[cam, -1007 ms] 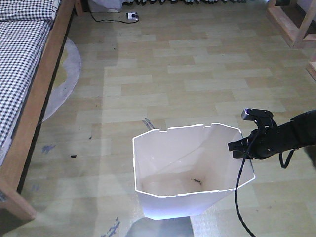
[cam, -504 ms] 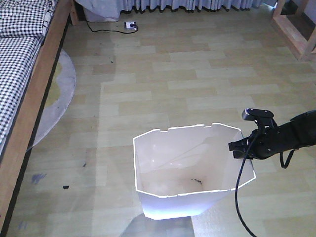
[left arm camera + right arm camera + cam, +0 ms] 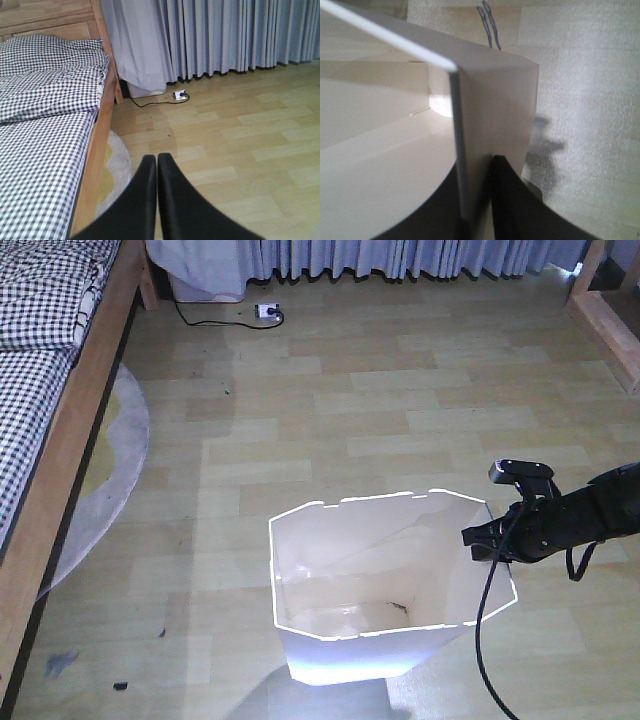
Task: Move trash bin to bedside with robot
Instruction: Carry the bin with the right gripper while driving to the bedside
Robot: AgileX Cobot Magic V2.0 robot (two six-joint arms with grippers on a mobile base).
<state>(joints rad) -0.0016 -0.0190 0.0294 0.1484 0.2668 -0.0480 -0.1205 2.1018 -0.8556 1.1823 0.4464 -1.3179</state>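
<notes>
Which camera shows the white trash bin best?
The front-facing view: the trash bin shows whole, rim and inside, with the right hand at its rim. The right wrist view shows only its wall close up, between the fingers. The left wrist view misses it.

what we count in the room

we count one trash bin (image 3: 350,660), one bed (image 3: 55,455) and two grippers: the left gripper (image 3: 157,162) and the right gripper (image 3: 478,540). on the floor we count one pale rug (image 3: 128,435), one power strip (image 3: 267,310) with one black cord (image 3: 205,323). one black cable (image 3: 480,640) trails below the right gripper.
</notes>
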